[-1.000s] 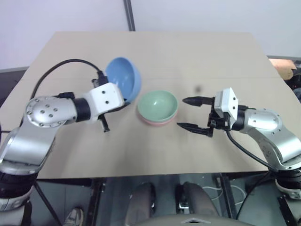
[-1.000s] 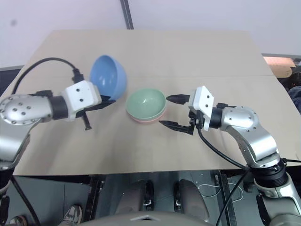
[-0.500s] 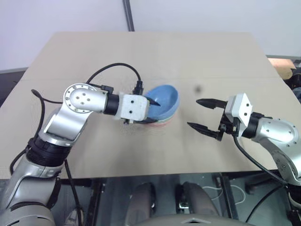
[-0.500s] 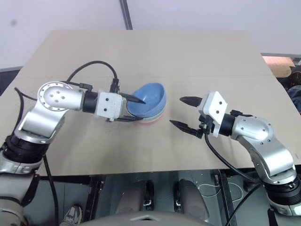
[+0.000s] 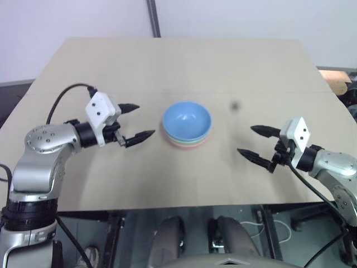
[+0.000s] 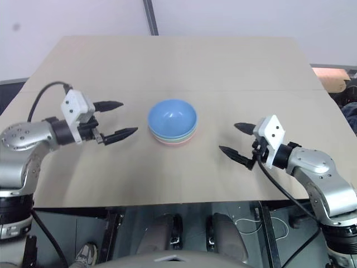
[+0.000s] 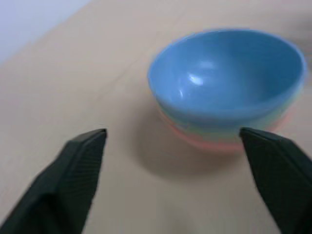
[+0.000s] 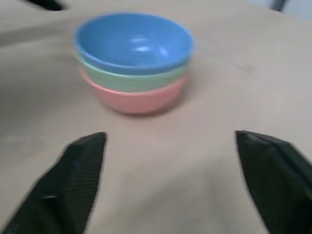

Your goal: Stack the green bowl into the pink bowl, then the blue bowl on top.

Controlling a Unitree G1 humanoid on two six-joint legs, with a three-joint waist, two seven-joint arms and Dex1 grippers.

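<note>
Three bowls stand nested in one stack at the middle of the table. The blue bowl (image 5: 187, 118) is on top, upright. Under it a band of the green bowl (image 8: 136, 79) shows, and the pink bowl (image 8: 136, 98) sits at the bottom on the tabletop. My left gripper (image 5: 134, 120) hovers open to the left of the stack, a short way off, with nothing between its fingers. On the stack's right, farther off and nearer the front edge, my right gripper (image 5: 255, 141) is open and empty too.
The tan table (image 5: 184, 61) stretches bare behind the stack. A small dark spot (image 5: 235, 105) on my left eye's lens shows right of the bowls. A black cable (image 5: 70, 92) loops over my left arm. The table's front edge runs nearer to me than both grippers.
The left gripper carried the blue bowl onto the green and pink stack, let go, opened and pulled back left. The right gripper drew away to the right and down.
</note>
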